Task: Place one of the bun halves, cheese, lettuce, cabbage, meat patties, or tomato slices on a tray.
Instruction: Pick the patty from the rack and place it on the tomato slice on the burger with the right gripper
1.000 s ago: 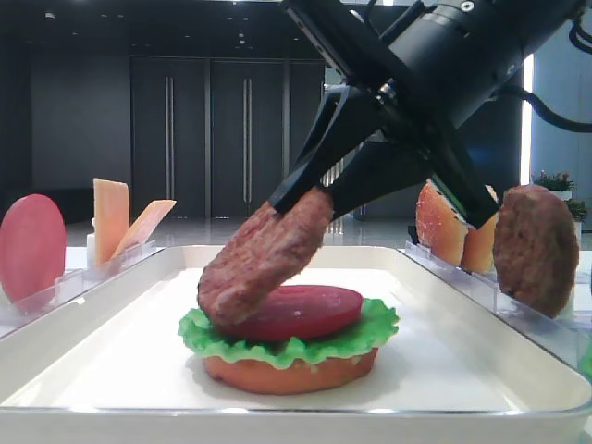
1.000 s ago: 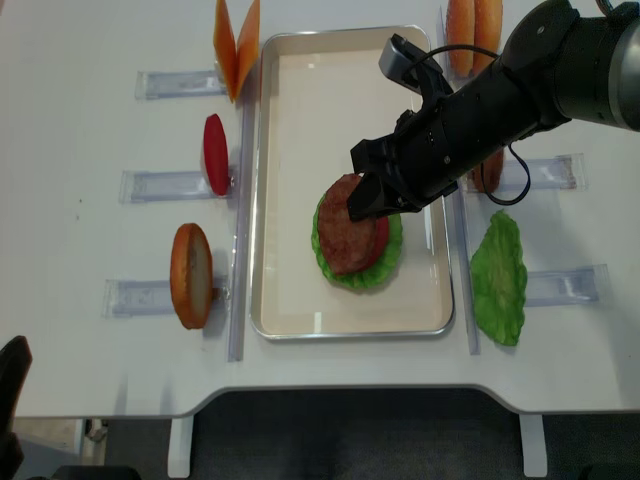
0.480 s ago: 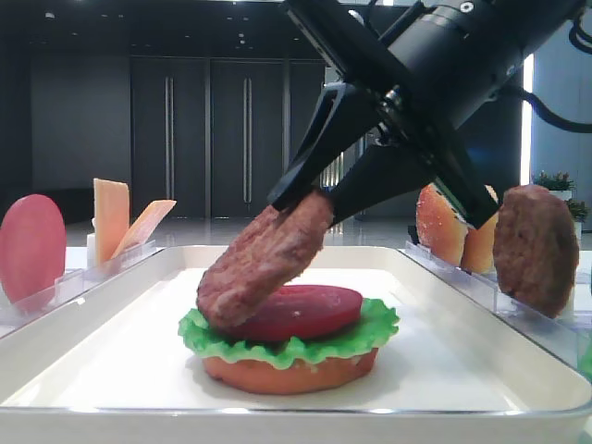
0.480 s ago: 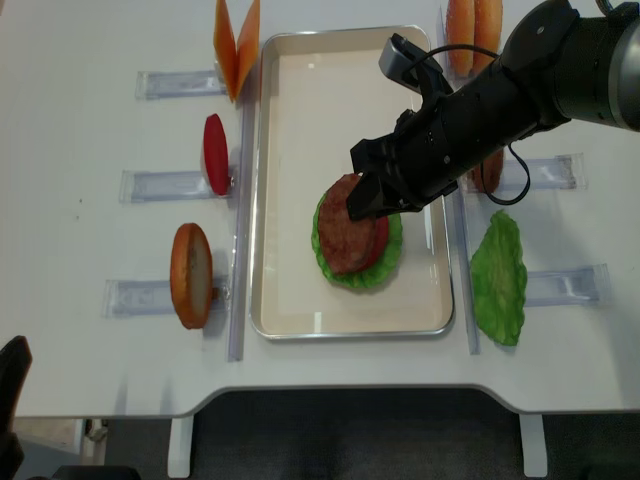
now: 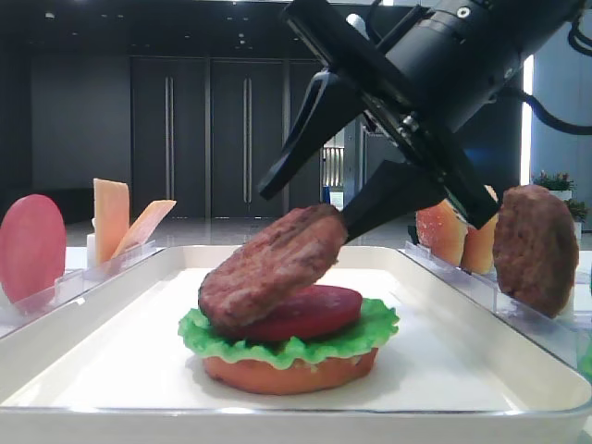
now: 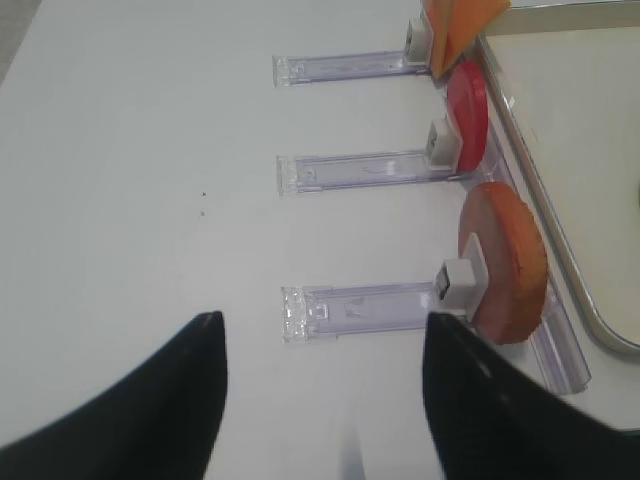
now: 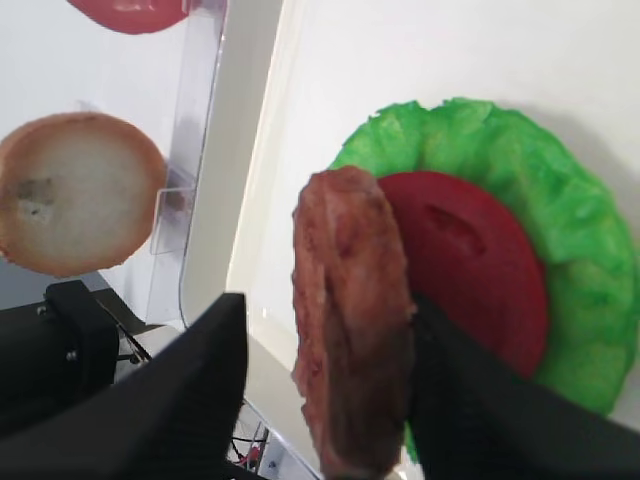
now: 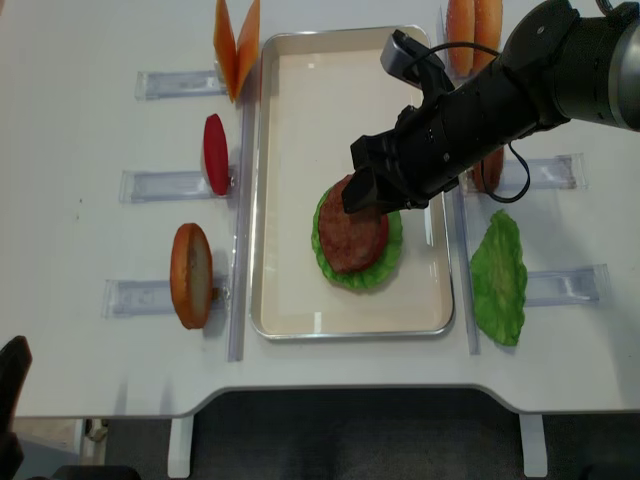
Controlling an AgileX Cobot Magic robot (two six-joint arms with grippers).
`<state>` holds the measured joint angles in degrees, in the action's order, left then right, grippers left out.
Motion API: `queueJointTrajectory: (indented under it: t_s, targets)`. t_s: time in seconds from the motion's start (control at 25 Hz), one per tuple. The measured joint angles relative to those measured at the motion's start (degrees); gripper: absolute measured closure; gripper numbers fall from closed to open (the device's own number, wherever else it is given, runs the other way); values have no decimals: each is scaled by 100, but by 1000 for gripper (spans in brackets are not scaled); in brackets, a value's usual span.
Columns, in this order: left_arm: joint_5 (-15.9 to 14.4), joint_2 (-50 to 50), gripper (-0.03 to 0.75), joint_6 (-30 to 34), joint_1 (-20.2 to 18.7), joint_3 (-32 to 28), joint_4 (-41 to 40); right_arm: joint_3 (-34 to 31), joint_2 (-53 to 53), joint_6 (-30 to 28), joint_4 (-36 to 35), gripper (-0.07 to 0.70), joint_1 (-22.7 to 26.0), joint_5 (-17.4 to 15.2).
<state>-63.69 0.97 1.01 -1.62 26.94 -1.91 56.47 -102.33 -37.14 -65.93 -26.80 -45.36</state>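
The right gripper (image 5: 319, 180) is still opening. 1 meat patty (image 5: 271, 266) is let go, just under its fingers, tilted on the tomato slice (image 5: 310, 313), lettuce (image 5: 370, 326) and bun half (image 5: 287, 372) in the tray (image 5: 83, 333).

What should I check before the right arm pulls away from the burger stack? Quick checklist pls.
1. Right gripper jaws apart: ok, about half open in the low front view.
2. Meat patty free of the fingers: cannot tell, one finger looks to be against its raised end.
3. Patty flat on the tomato slice: not ok, tilted, low end on the lettuce.
4. Stack inside the tray: ok.
5. Bottom bun half under the lettuce: ok.
6. Left gripper clear of the tray: ok, part open, off to the left of the racks.
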Motion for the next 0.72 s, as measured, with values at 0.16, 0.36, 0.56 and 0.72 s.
queueJointTrajectory:
  t_s: [0.16,0.36,0.56,0.72]
  targets:
    - [0,0,244,0,0,0,0,0,0,82,41,235,0,80]
    - [0,0,244,0,0,0,0,0,0,349,312,211,0,108]
    - [0,0,244,0,0,0,0,19,0,549,480,208,0,167]
    - [0,0,244,0,0,0,0,172,0,802,795,206,0,153]
